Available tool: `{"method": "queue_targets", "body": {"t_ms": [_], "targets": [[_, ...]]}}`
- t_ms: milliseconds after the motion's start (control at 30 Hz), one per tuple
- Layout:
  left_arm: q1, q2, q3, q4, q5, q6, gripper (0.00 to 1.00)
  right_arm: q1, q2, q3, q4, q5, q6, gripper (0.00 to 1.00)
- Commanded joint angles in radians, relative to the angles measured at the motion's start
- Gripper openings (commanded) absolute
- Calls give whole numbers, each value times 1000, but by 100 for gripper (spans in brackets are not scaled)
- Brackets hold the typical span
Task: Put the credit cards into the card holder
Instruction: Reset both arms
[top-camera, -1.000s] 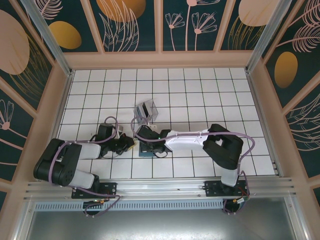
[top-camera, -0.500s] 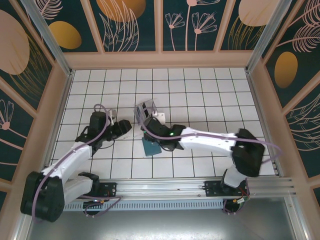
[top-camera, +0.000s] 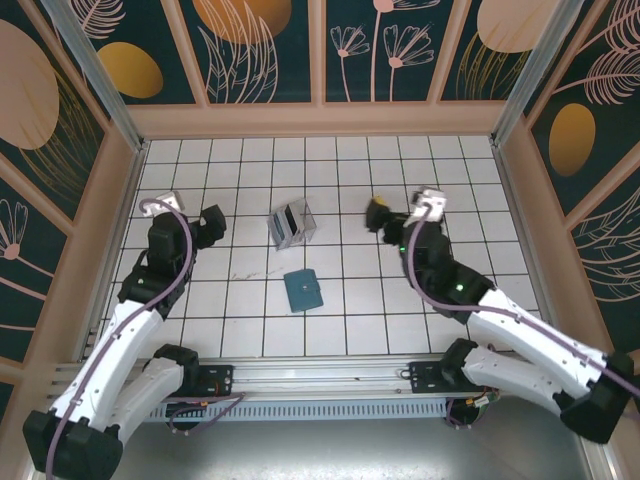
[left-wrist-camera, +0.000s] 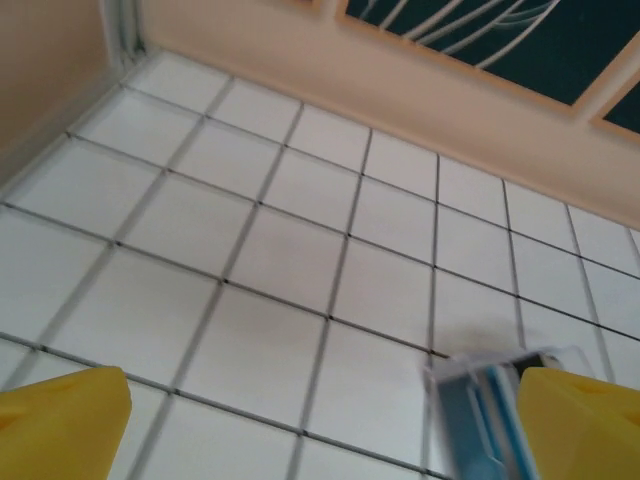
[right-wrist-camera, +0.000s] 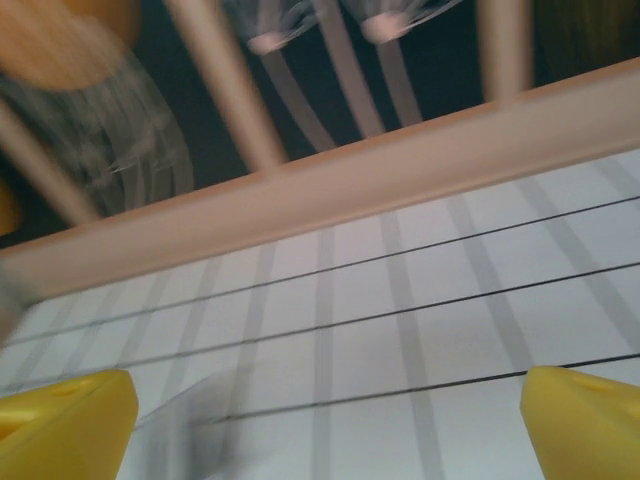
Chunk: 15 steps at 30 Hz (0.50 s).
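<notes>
Credit cards (top-camera: 292, 224): small cluster of thin grey-silver rectangles with paler stripes, on the tiled table (top-camera: 450, 160), centre, a bit to the far side. Edges look glossy or clear; cannot tell if they lie flat or lean on each other. In the left wrist view the cards (left-wrist-camera: 485, 405) show at the lower right as a blurred, pale-edged stack with blue-grey bands, just beside the right yellow pad.

Card holder (top-camera: 302, 291): teal-blue, squarish, soft-looking wallet with rounded corners. It lies flat and slightly skewed to the grid, near side of the cards and apart from them. Nothing touches it.

Left gripper (top-camera: 210, 222): dark body, left of the cards and well apart from them. Left wrist view: left gripper (left-wrist-camera: 320, 430) spread wide, matte yellow wedge-shaped fingertips (left-wrist-camera: 60, 420) at the two bottom corners, bare tile and part of the card stack between them.

Right gripper (top-camera: 380, 215): right of the cards, apart, a yellow tip visible. Right wrist view: right gripper (right-wrist-camera: 320, 430) also spread wide, yellow fingertips (right-wrist-camera: 585, 425) at the bottom corners, nothing pinched; picture blurred.

Table surface: white, smooth square tiles with thin dark grout lines. Walls (top-camera: 320, 50): peach frame strips around dark teal panels printed with leaf and orange oval shapes.
</notes>
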<state>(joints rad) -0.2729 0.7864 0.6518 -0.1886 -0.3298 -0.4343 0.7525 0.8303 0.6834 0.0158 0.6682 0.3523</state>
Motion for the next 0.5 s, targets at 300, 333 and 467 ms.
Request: {"method": "queue_targets", "body": {"t_ms": [300, 333, 467], "targets": [[0, 9, -618, 1039, -192, 532, 99, -636, -74, -583, 711, -583, -263, 99], [2, 49, -619, 1067, -179, 541, 99, -654, -37, -576, 730, -600, -276, 99], [26, 219, -614, 1222, -89, 487, 99, -720, 167, -587, 905, -631, -294, 99]]}}
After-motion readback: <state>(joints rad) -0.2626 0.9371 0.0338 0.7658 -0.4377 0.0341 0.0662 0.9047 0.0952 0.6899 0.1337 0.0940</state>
